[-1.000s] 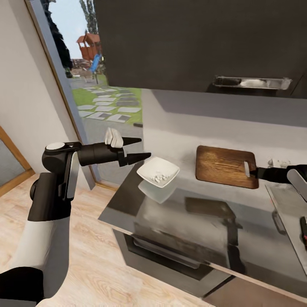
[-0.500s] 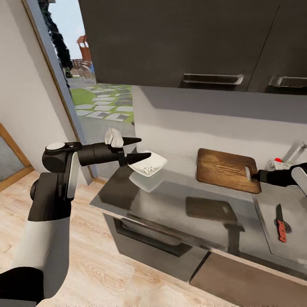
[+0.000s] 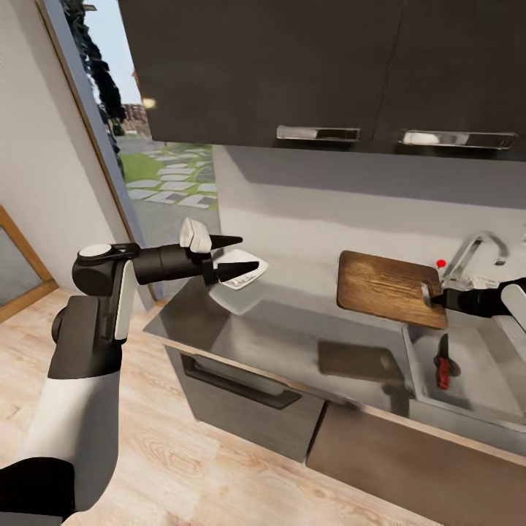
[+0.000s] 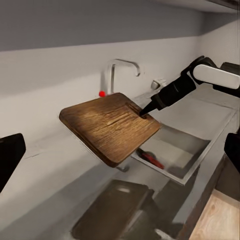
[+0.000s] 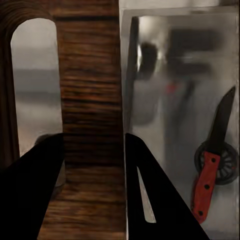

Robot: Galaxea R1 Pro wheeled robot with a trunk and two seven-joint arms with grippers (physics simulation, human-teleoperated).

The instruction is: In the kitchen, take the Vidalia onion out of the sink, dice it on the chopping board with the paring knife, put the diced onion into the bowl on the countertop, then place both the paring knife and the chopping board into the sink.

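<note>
Black left arm (image 3: 88, 321) with white panels, tapering to a black pointed-fingered left hand (image 3: 235, 256).

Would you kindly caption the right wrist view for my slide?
Right gripper shut on the chopping board above the sink, paring knife inside.

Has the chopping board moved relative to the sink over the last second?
Yes. The chopping board, held by the right gripper, has shifted toward the sink and now overhangs its near corner.
</note>
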